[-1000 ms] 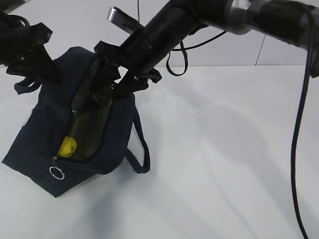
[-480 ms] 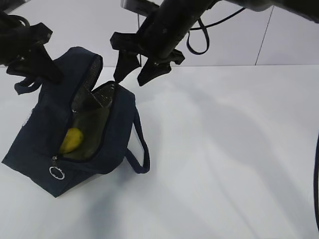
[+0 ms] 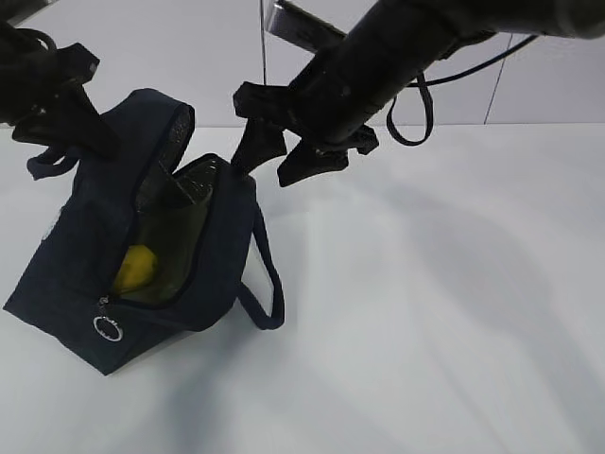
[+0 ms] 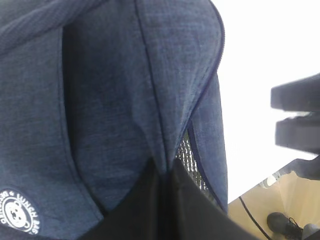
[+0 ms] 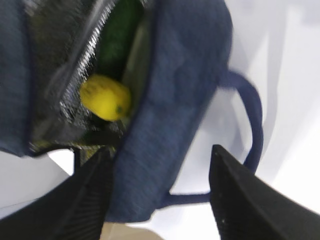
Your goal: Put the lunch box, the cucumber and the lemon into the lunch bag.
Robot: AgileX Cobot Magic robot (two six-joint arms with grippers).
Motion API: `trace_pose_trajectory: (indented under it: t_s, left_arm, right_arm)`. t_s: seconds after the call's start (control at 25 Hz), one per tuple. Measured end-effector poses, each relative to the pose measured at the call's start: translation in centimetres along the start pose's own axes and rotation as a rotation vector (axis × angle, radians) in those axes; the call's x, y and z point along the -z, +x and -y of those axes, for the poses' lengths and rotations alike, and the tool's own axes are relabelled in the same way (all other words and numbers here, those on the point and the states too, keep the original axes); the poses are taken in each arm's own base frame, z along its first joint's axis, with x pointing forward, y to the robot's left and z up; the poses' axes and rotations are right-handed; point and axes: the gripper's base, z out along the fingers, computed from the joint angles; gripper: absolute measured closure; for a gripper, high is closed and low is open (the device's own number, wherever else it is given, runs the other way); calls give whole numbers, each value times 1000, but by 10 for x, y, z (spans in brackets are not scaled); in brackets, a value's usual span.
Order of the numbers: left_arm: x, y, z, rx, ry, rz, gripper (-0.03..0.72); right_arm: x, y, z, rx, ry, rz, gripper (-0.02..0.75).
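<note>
Yellow lemon [image 3: 135,268] inside open navy lunch bag [image 3: 76,274]

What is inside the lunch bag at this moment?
Through the lunch bag's open top, the lemon lies low inside, with the cucumber's dark green beside it and a pale container edge alongside. The fabric hides the rest, so the lunch box cannot be confirmed.

Lab-like robot bench, bare white table [image 3: 425,312], plain white wall panels [image 3: 189,57]
</note>
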Motion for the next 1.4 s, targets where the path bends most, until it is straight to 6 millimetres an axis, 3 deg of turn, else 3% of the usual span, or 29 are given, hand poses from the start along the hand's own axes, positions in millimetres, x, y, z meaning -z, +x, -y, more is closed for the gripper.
trace_pose_trajectory:
  t_s: [0.16, 0.48, 1.2, 1.4]
  left_arm:
    - [0, 0, 0, 0, 0, 0, 690]
    - [0, 0, 0, 0, 1, -4, 690]
    - [0, 1, 0, -1, 5, -16, 690]
    - [0, 2, 0, -1, 5, -17, 690]
  right_arm:
    - [5, 18, -1, -43, -54, 78, 281]
    - [-31, 62, 14, -158, -220, 65, 280]
    - [-46, 81, 26, -192, -355, 288, 281]
    - [-61, 87, 36, -207, -336, 267, 283]
